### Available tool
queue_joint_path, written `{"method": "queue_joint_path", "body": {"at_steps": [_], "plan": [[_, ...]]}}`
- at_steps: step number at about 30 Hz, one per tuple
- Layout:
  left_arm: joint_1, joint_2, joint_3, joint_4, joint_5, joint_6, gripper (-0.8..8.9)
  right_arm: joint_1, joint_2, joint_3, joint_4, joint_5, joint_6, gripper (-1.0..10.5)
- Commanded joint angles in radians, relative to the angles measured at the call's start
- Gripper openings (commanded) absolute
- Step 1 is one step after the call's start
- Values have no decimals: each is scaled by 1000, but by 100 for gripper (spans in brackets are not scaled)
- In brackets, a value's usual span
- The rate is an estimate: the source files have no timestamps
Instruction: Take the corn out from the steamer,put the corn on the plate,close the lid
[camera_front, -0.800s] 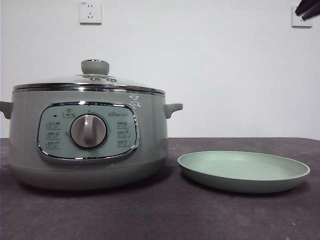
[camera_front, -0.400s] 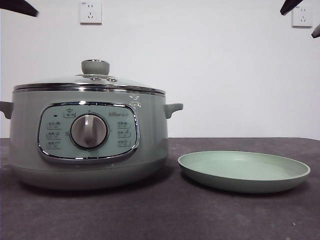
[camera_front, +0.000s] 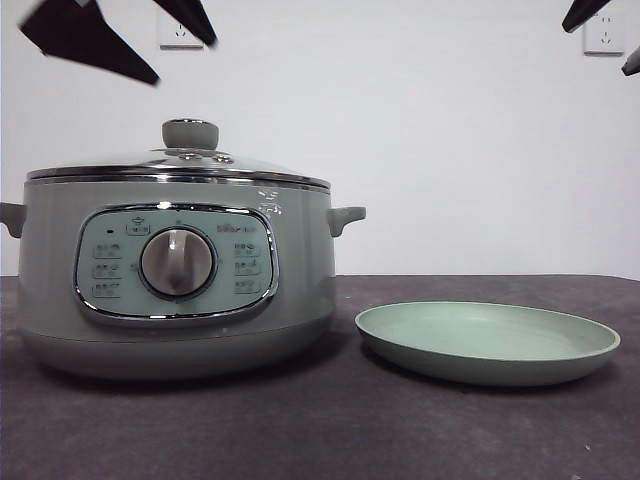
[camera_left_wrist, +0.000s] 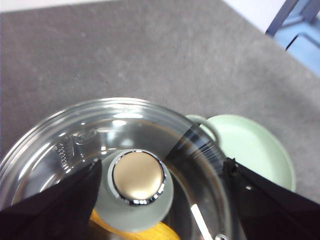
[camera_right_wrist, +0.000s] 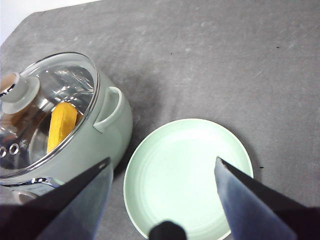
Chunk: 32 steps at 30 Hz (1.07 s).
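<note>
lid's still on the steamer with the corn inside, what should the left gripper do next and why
Probably lower the open left gripper straight onto the lid knob and close. Its jaws already flank the knob from above, and the corn stays sealed under glass.

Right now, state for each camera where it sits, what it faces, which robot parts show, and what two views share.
Front view: low at table height, level on the steamer and plate; dark arm tips at both top corners.
Left wrist view: straight above the lid, open left gripper astride its knob.
Right wrist view: above the plate, open right gripper.
Both wrist views share the corn under the glass.
</note>
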Motion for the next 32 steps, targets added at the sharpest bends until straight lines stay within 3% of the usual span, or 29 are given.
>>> {"method": "queue_joint_path", "body": {"at_steps": [1, 13, 21, 25, 28, 32], "plan": [[-26, 56, 10, 4, -58, 35, 409, 1, 2, 2, 6, -1, 0, 344], [-49, 154, 10, -2, -103, 53, 393, 1, 2, 2, 6, -1, 0, 344], [-49, 158, 10, -1, -108, 83, -4, 1, 2, 2, 6, -1, 0, 344], [-49, 156, 10, 15, -109, 84, -9, 1, 2, 2, 8, -8, 4, 344], [-48, 134, 10, 40, -109, 83, -9, 1, 2, 2, 25, -10, 62, 344], [-45, 50, 10, 69, -125, 82, -9, 5, 7, 2, 83, -105, 89, 344]]}}
